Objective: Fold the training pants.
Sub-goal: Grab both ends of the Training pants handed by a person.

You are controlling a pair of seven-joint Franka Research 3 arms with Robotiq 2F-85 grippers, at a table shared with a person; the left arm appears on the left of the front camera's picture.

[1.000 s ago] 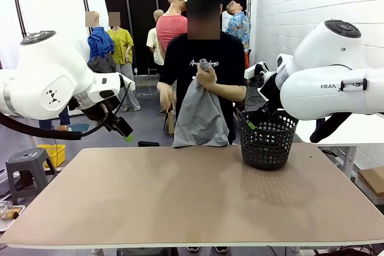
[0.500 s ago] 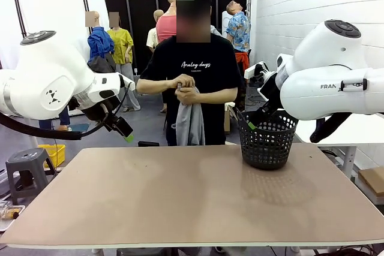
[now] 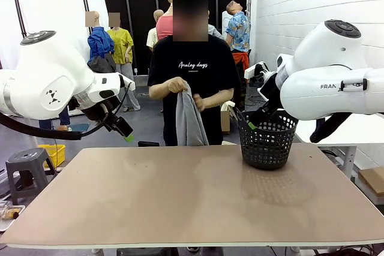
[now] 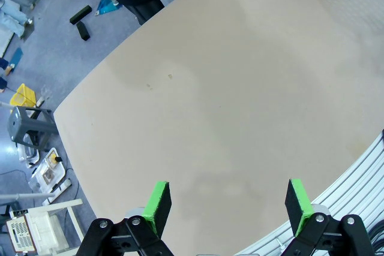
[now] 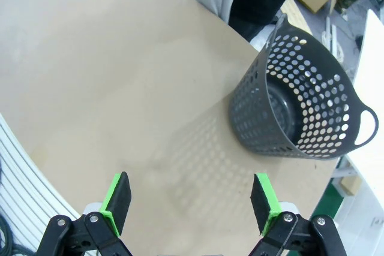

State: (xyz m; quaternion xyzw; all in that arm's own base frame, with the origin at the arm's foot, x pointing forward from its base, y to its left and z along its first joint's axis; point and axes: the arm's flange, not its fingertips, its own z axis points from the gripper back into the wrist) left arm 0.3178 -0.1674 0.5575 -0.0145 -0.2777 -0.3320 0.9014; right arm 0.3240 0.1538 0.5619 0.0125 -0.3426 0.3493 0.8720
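- My left pincer [image 4: 228,199] is wide open with nothing between its green pads. It hangs above the table [image 4: 240,88], over the side nearest it.
- My right pincer [image 5: 189,199] is just as wide open and just as empty. The black basket [image 5: 288,118] stands on the table ahead of it, off toward one pad and well apart from the fingertips.
- The training pants [image 3: 191,121] are well apart from both pincers. They are past the table's far edge, roughly midway between my two pincers and farther out than either reaches now.
- The person holds them up with both hands [image 3: 177,85], and the grey cloth hangs down bunched in one narrow fall, not touching the table.
- Done so far, as I judge it: nothing. No fold shows, and the pants are not laid flat anywhere.
- Left to do, as I judge it: everything. The pants must come down onto the table, be spread out, and then be folded.
- Count: one pair of pants, one basket, one table, one person at the far side with two hands on the cloth, and two pincers, neither holding anything.
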